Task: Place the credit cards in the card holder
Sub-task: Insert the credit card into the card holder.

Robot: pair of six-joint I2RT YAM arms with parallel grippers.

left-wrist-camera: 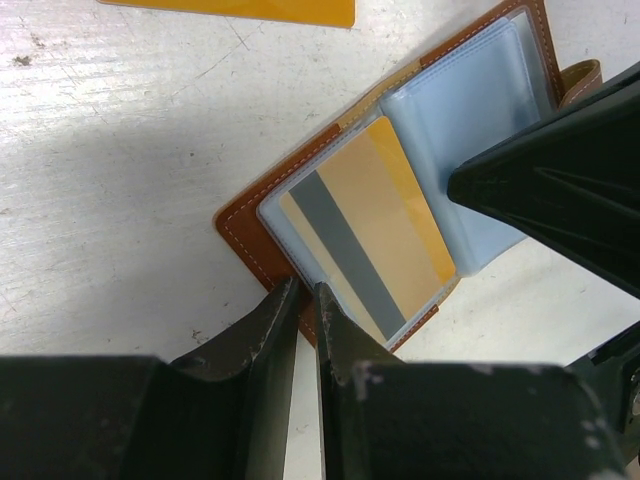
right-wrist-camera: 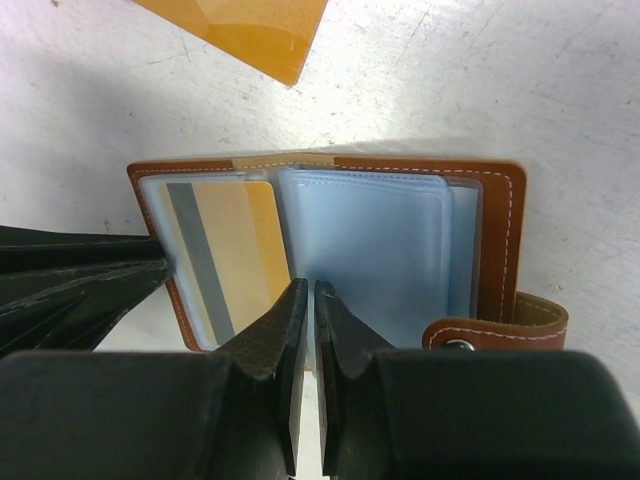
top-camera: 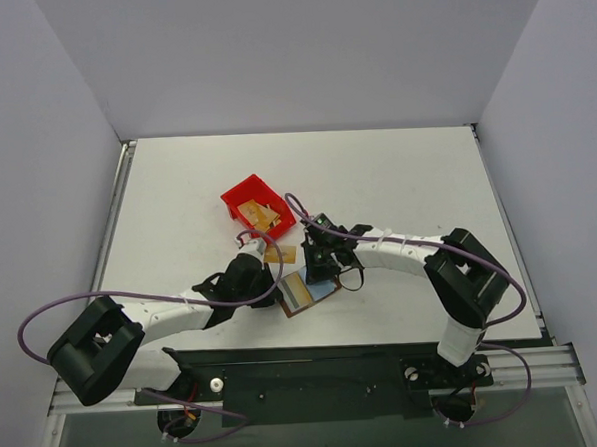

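Observation:
The card holder [top-camera: 304, 291] [left-wrist-camera: 245, 230] [right-wrist-camera: 500, 230] lies open on the table, brown cover down and light blue pockets up. One gold-tan credit card with a dark stripe [left-wrist-camera: 370, 230] [right-wrist-camera: 215, 250] sits in its left pocket. My left gripper [left-wrist-camera: 305, 288] [top-camera: 268, 283] is slightly open across the holder's brown outer edge. My right gripper [right-wrist-camera: 305, 285] [top-camera: 321, 267] is shut over the left edge of the middle blue pocket panel [right-wrist-camera: 370, 250], with nothing between the tips. Another credit card [top-camera: 280, 254] [left-wrist-camera: 250, 10] [right-wrist-camera: 250, 30] lies loose just beyond the holder.
A red bin [top-camera: 239, 199] behind the holder has more gold-tan cards [top-camera: 261, 215] in it. The holder's snap tab [right-wrist-camera: 500, 330] sticks out on its right side. Purple cables loop over both arms. Grey walls enclose the table on three sides.

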